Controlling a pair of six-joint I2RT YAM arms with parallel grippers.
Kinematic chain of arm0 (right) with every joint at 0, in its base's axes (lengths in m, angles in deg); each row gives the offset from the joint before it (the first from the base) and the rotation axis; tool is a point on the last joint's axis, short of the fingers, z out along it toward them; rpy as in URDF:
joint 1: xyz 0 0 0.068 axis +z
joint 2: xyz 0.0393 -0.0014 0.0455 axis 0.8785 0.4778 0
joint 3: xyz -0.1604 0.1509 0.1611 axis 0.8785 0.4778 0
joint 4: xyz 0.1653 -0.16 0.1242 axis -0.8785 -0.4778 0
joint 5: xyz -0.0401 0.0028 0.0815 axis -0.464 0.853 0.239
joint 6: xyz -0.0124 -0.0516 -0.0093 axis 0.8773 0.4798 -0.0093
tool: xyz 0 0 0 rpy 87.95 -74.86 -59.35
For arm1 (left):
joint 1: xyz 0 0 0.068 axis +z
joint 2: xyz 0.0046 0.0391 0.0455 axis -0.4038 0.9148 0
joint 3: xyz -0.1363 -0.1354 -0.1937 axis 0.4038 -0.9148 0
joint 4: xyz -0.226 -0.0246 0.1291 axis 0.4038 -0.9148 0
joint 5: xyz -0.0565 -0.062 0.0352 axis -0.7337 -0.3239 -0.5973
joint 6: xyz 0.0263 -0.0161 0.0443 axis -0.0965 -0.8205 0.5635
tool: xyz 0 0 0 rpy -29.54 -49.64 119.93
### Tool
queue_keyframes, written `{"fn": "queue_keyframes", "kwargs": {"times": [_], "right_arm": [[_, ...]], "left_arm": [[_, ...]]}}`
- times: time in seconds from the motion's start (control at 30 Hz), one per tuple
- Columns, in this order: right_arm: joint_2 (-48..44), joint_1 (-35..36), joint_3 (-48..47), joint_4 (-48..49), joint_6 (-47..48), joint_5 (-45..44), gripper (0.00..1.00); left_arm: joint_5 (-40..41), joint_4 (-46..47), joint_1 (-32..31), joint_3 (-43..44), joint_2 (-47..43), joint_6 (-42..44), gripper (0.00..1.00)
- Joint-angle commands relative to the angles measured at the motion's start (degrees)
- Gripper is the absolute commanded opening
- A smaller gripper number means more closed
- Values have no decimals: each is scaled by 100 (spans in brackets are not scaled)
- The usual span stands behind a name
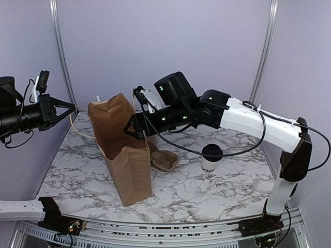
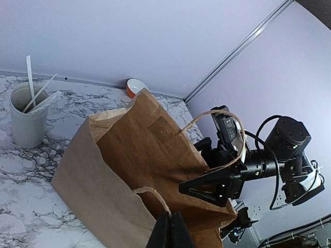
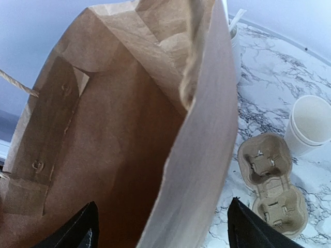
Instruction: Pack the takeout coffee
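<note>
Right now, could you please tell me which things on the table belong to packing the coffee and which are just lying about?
For the job: lidded coffee cup, paper bag, cardboard cup tray (perhaps).
Lying about: plain cup, utensil holder, orange bowl.

I see a pulp cup carrier [image 3: 271, 181] flat on the marble tabletop [image 1: 207, 191], a lidless white cup [image 3: 310, 124] beside it, plus a utensil holder [image 2: 28, 116] and an orange bowl [image 2: 135, 87].

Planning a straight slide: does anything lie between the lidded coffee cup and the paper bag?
Yes. A cardboard cup carrier lies flat between the takeout coffee and the paper bag, right beside the bag's base.
</note>
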Motion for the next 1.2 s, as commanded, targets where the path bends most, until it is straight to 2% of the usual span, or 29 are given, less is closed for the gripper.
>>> {"fn": "queue_keyframes", "kwargs": {"times": [0.0,0.2,0.37,0.63,0.77,0.9,1.17], "right_arm": [[-221,-34,-134,-146,175,-315,83],[-460,-36,185,-143,269,-374,86],[-508,-27,326,-401,401,-392,87],[-862,-273,1096,-275,37,-872,87],[-971,-587,1859,260,-330,-719,83],[-775,-710,2230,778,-659,-638,81],[219,-817,2283,1525,-1147,-333,80]], "left_arm": [[98,-264,20,405,206,443,0],[347,-641,20,783,425,685,0],[322,-739,20,645,297,759,0],[-984,-514,20,682,364,1254,0],[-1366,-497,20,831,487,1589,0],[-1467,-532,20,984,571,1892,0],[-1321,-412,20,1122,715,2141,0]]}}
